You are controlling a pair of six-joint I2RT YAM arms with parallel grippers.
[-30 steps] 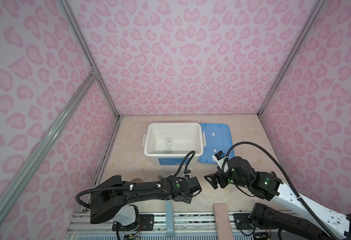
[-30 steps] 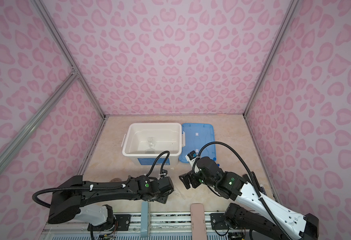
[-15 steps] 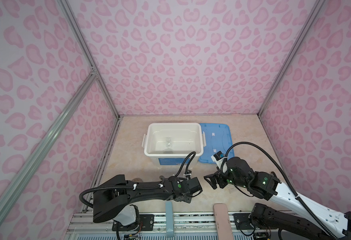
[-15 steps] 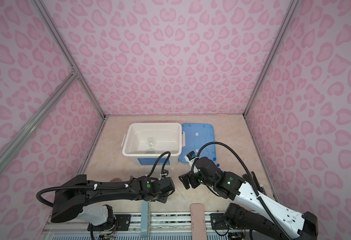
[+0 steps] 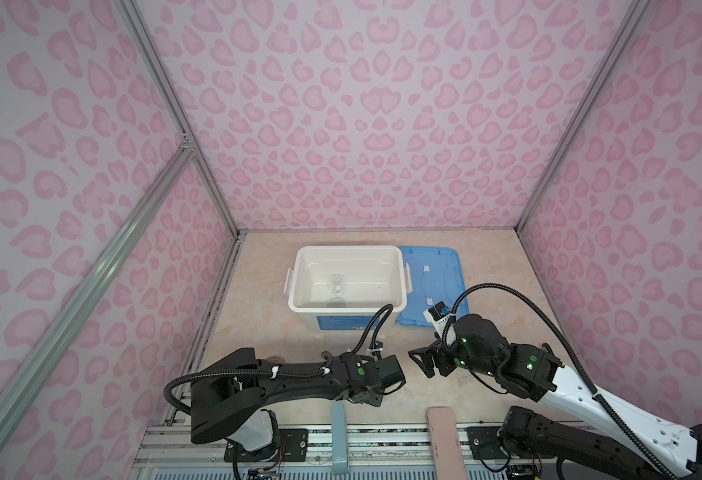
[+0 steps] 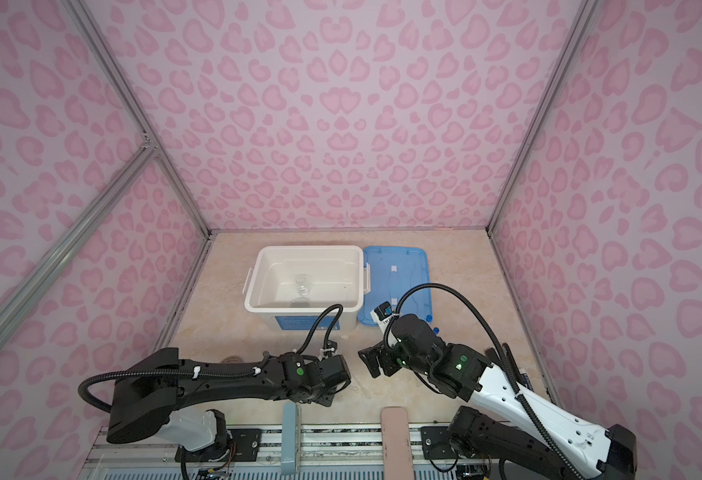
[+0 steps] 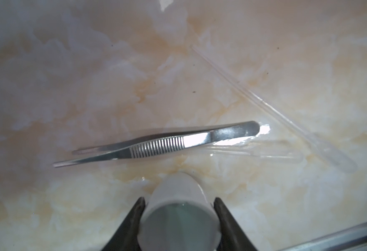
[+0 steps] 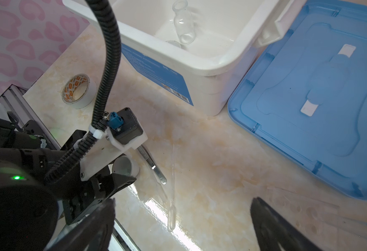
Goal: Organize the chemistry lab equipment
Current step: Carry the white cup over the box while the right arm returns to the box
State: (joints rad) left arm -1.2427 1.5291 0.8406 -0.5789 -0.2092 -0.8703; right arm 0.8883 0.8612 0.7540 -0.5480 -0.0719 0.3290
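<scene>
A small white round dish (image 7: 178, 208) stands upright on the marble table between the fingers of my left gripper (image 7: 179, 204), which touch both of its sides. Just beyond it lie metal tweezers (image 7: 167, 143) and two thin clear droppers (image 7: 265, 104), one partly under the tweezers. The right wrist view shows the same dish (image 8: 126, 167), tweezers (image 8: 154, 167) and a dropper (image 8: 172, 195). My right gripper (image 8: 182, 204) hangs open over bare table near the dropper's bulb. A tiny clear glass cup (image 8: 183, 24) lies in the white tub (image 5: 299, 291).
The blue lid (image 5: 436, 282) lies flat to the right of the tub. A roll of tape (image 8: 78, 91) sits near the left wall. Small blue caps (image 6: 435, 331) peek out behind my right arm. A metal rail runs along the front edge.
The left arm has shifted slightly near the table's front edge. The right arm has stayed almost where it was, still open.
</scene>
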